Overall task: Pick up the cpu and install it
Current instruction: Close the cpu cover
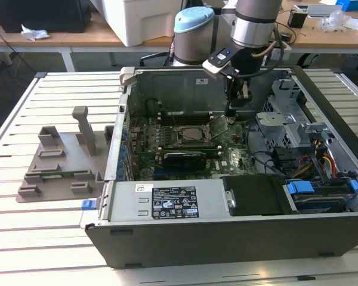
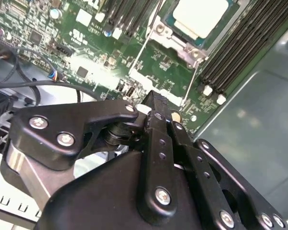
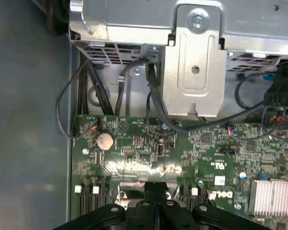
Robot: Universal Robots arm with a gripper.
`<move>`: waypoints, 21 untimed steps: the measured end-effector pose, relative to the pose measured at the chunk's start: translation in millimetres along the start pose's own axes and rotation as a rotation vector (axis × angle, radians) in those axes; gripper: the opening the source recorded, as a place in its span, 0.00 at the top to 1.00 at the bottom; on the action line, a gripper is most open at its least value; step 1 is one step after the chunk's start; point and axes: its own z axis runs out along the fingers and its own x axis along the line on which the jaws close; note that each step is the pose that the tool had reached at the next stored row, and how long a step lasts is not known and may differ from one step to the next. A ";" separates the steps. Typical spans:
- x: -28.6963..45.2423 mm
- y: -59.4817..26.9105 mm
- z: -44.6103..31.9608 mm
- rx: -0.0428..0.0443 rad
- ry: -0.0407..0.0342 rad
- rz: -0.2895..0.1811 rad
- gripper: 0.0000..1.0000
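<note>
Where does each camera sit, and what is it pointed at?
Exterior view: off the arm, looking down into the open computer case; shows the arm and tool.
First wrist view: on the arm, looking past the shut tool at the motherboard.
Second wrist view: on the arm, looking over the tool at the cpu in its socket.
Shared: both wrist views show tool and motherboard.

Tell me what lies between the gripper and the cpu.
In the second wrist view, a stretch of green motherboard and the socket frame lie between the gripper and the cpu.
</note>
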 end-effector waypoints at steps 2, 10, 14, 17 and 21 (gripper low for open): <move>4.4 2.9 3.2 0.0000 -0.0003 -0.002 0.89; 14.2 13.9 23.1 0.0003 -0.0022 -0.004 0.89; 9.1 13.6 25.9 0.0003 -0.0022 -0.005 0.89; 3.2 12.6 26.4 0.0001 -0.0008 -0.005 0.89; 2.3 6.1 26.8 0.0002 -0.0002 -0.005 0.89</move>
